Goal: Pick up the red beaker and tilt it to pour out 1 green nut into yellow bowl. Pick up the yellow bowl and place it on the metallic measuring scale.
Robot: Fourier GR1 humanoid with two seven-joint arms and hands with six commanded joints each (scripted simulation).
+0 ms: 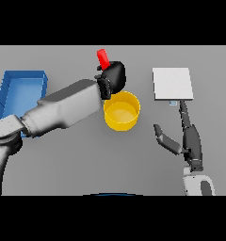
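A: Where is the red beaker (102,58) at this moment?

B: It sits in the left hand (113,77), whose dark fingers are curled round its lower part. Only the upper end of the beaker shows, sticking out above the hand, just beyond the far rim of the yellow bowl (121,111).

A: Which way does it point?

B: Its long axis runs nearly upright, leaning slightly toward the robot's left, with the visible end pointing up and away from the robot. Whether that end is the mouth or the base cannot be told.

A: And the bowl?

B: It stands on the grey table (77,160) right under the left hand, which overlaps its far-left rim. Its inside looks plain yellow; no green nut can be made out in it.

A: The other hand?

B: The right hand (188,141) rests well to the right of the bowl, fingers straight, thumb spread. Its fingertips reach toward the metallic measuring scale (172,84), a pale square plate. A blue tray (20,84) lies at the far left.
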